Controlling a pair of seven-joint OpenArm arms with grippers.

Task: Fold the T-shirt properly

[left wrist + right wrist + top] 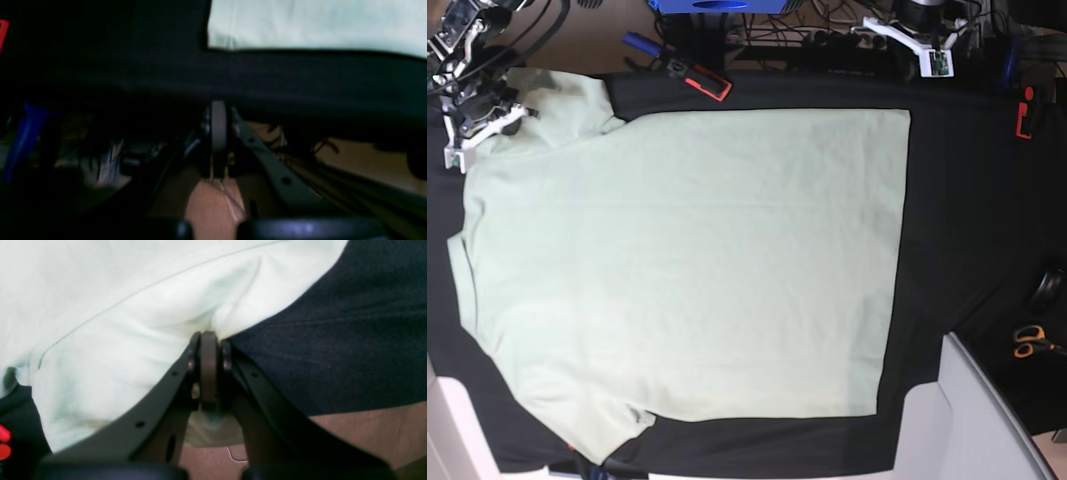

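Observation:
The pale mint-green T-shirt point(687, 260) lies spread flat on the black tablecloth point(967, 200), with its sleeves at the left of the base view. My right gripper point(469, 125) is at the far-left sleeve. In the right wrist view it point(208, 340) is shut on a pinched fold of the T-shirt point(116, 306). My left gripper point(924, 50) sits beyond the table's far edge, above the shirt's hem corner. In the left wrist view it point(218, 111) is shut, its tips at the tablecloth's edge, and the T-shirt point(317, 23) lies apart from it.
A red-and-black tool point(699, 80) lies at the far edge and a red item point(1024, 115) at the far right. Orange-handled scissors point(1030, 342) and a dark round object point(1047, 290) sit at the right. A pale grey box point(987, 420) stands at the near right corner.

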